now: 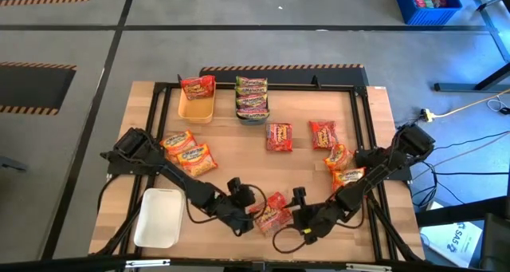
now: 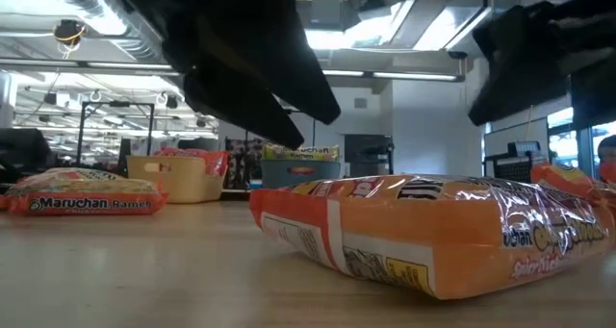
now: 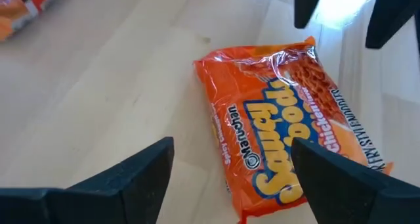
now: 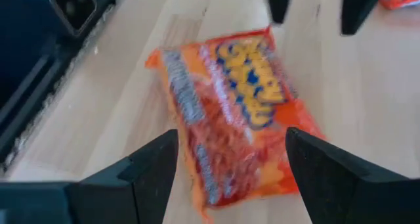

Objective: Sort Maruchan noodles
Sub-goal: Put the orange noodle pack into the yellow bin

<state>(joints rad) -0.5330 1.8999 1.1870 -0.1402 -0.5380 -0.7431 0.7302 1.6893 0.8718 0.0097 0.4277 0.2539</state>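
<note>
Orange packet flat on table, front edge, right between both grippers. Left gripper just beside packet on one side, fingers spread wide, nothing held. Right gripper on other side, also spread, empty (both wrist views stare straight at packet). Yellow tray and grey tray, well behind packet, each hold noodles. White tray sits beyond left gripper.
</note>
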